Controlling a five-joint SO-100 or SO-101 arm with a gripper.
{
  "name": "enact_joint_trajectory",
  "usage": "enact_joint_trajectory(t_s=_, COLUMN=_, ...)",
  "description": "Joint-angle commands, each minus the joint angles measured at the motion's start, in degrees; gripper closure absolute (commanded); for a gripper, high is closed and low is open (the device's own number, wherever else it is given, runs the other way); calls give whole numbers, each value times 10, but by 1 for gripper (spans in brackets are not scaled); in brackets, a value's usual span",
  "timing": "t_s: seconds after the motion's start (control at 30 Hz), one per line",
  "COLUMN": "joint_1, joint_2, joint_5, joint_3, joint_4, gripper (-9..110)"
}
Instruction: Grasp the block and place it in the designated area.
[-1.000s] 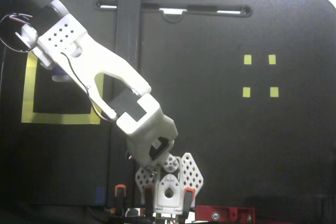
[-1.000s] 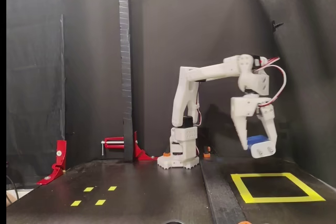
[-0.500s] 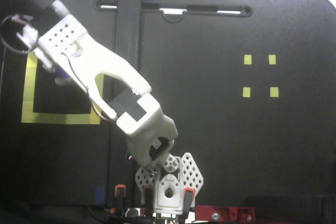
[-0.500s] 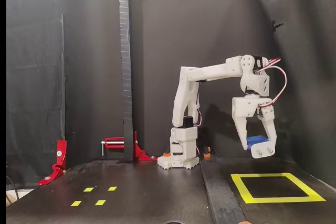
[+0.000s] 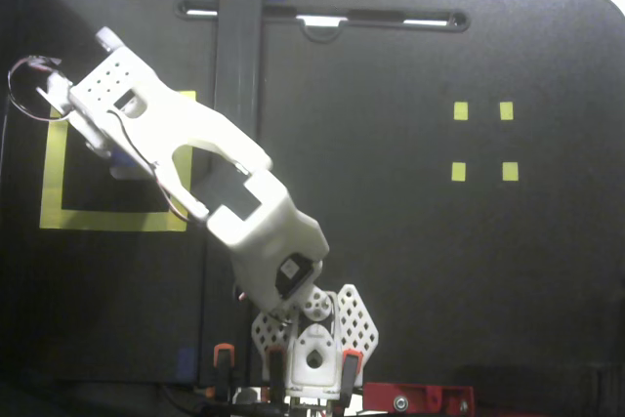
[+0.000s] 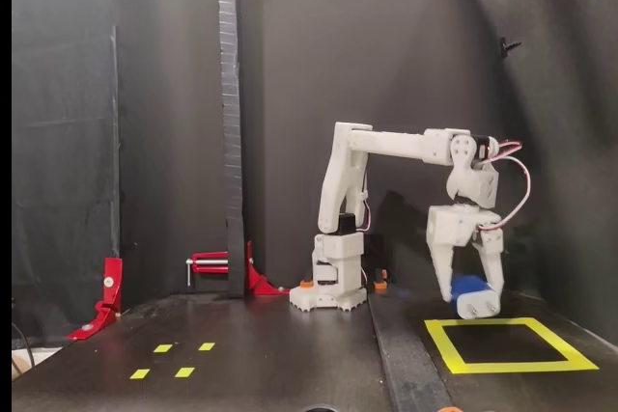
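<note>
The arm (image 6: 386, 142) has dropped since a moment ago: its forearm now runs level and the block rides much lower, close over the bench (image 6: 270, 354). From the side, the square (image 6: 507, 344) of yellow tape lies at the right, and the hand (image 6: 467, 301) hangs over its middle, fingers pointing down. The hand is closed on the block (image 6: 467, 287), a blue lump between the fingers, and I judge it is not yet resting on the bench. From above, the hand (image 5: 98, 139) covers the square (image 5: 54, 183), with only a sliver of blue showing. The block's long axis I cannot make out. The square's black middle lies beneath the hand.
</note>
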Motion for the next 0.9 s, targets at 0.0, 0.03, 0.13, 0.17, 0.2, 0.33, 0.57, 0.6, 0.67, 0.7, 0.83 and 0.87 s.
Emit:
enact_joint_trajectory(t_s=0.0, joint_1=6, joint_2=-14, joint_5=1, joint_3=-4, joint_4=-15, gripper=79)
enact_joint_trajectory(t_s=0.03, joint_1=7, joint_2=-22, joint_5=1, joint_3=-4, joint_4=-21, gripper=79)
enact_joint_trajectory(t_s=0.13, joint_1=7, joint_2=-40, joint_5=1, joint_3=-4, joint_4=-31, gripper=79)
enact_joint_trajectory(t_s=0.17, joint_1=7, joint_2=-45, joint_5=0, joint_3=-4, joint_4=-33, gripper=79)
enact_joint_trajectory(t_s=0.2, joint_1=8, joint_2=-49, joint_5=0, joint_3=-4, joint_4=-37, gripper=79)
enact_joint_trajectory(t_s=0.33, joint_1=8, joint_2=-73, joint_5=0, joint_3=-4, joint_4=-47, gripper=79)
enact_joint_trajectory(t_s=0.57, joint_1=10, joint_2=-106, joint_5=-1, joint_3=-4, joint_4=-62, gripper=79)
enact_joint_trajectory(t_s=0.6, joint_1=11, joint_2=-105, joint_5=-1, joint_3=-4, joint_4=-62, gripper=79)
enact_joint_trajectory(t_s=0.67, joint_1=13, joint_2=-103, joint_5=-2, joint_3=-4, joint_4=-60, gripper=79)
enact_joint_trajectory(t_s=0.7, joint_1=14, joint_2=-101, joint_5=-2, joint_3=-4, joint_4=-59, gripper=79)
enact_joint_trajectory(t_s=0.83, joint_1=16, joint_2=-99, joint_5=-4, joint_3=-4, joint_4=-54, gripper=79)
enact_joint_trajectory(t_s=0.87, joint_1=16, joint_2=-98, joint_5=-4, joint_3=-4, joint_4=-54, gripper=79)
